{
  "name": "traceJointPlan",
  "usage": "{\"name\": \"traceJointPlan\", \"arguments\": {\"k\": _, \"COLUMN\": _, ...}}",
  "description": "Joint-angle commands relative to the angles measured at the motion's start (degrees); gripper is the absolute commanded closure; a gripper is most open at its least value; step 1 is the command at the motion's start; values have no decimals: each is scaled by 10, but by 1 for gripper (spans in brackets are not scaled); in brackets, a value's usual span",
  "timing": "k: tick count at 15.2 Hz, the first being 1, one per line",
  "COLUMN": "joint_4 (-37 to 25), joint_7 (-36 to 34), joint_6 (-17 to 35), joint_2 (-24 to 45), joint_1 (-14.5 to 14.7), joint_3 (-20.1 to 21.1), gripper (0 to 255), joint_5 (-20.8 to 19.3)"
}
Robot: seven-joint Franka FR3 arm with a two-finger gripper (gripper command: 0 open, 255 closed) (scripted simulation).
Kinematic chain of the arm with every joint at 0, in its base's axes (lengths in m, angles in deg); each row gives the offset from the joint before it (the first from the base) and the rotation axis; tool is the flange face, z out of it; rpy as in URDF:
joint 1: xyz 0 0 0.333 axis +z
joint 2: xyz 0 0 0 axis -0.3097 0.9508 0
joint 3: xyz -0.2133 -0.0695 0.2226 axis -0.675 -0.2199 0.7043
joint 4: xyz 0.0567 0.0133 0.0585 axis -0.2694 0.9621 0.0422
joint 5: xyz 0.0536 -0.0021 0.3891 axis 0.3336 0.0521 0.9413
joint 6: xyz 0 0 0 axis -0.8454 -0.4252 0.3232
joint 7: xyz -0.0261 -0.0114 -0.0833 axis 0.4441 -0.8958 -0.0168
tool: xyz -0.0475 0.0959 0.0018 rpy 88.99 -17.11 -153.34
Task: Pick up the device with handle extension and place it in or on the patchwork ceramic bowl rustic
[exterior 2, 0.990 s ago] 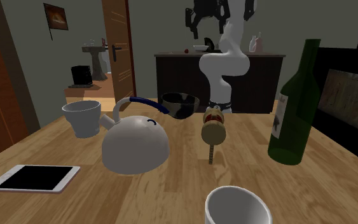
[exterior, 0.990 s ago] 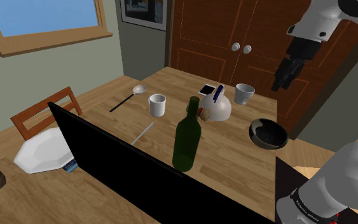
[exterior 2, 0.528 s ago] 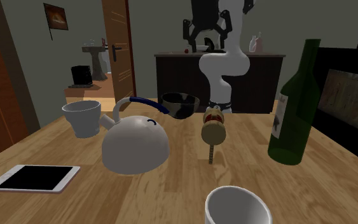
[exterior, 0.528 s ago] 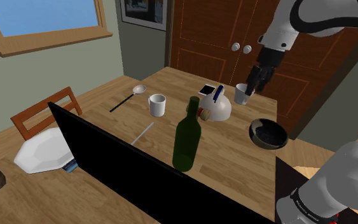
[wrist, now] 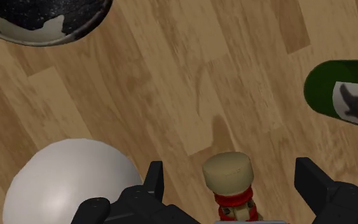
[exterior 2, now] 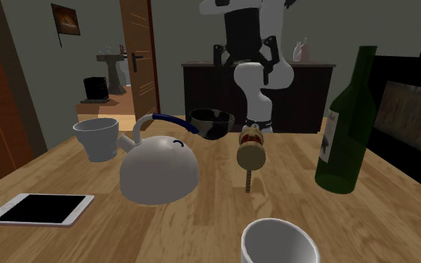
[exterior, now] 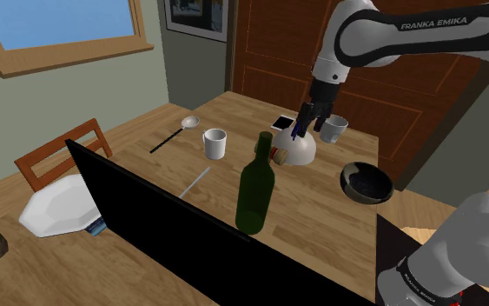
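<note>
The all-black two-finger gripper [exterior: 313, 122] is seen in the shoulder view hanging over the far part of the light wooden table [exterior: 325, 222], above a white domed kettle with a blue handle [exterior: 296, 149]. In the wrist view the gripper [wrist: 233, 179] is held wide open, with the black fingers [wrist: 154, 182] set well apart and nothing touched by them. The small tan device with a round head, a red patterned band and a thin handle [wrist: 229, 175] is framed between them, on the table [wrist: 190, 76] below. In the shoulder view the device [exterior: 279, 155] is found just to the left of the kettle, between it and a tall dark green glass bottle [exterior: 254, 187] nearer the camera. In the second exterior view the device [exterior 2: 250, 153] is placed between the kettle [exterior 2: 158, 170] on the left and the bottle [exterior 2: 347, 127] on the right, with the gripper [exterior 2: 244, 60] high behind it. The dark bowl with pale patches [exterior: 366, 182] is set near the table's right edge in the shoulder view, well apart from the device; in the second exterior view the bowl [exterior 2: 211, 123] is seen far behind the kettle. A white cup [exterior: 333, 128] is placed just right of the gripper in the shoulder view
</note>
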Motion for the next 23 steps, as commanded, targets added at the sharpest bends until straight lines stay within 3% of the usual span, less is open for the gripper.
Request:
{"name": "traceJointPlan", "arguments": {"k": 1, "joint_4": -24, "joint_7": -3, "joint_6": 18, "joint_2": 43, "joint_1": 4, "joint_3": 7, "gripper": 0, "joint_5": -1}}
{"name": "traceJointPlan", "arguments": {"k": 9, "joint_4": -136, "joint_7": -16, "joint_6": 71, "joint_2": 216, "joint_1": 21, "joint_3": 28, "gripper": 0, "joint_5": -16}}
{"name": "traceJointPlan", "arguments": {"k": 17, "joint_4": -101, "joint_7": -16, "joint_6": 128, "joint_2": 239, "joint_1": 25, "joint_3": 31, "gripper": 0, "joint_5": -15}}
{"name": "traceJointPlan", "arguments": {"k": 23, "joint_4": -101, "joint_7": -16, "joint_6": 128, "joint_2": 239, "joint_1": 25, "joint_3": 31, "gripper": 0, "joint_5": -15}}
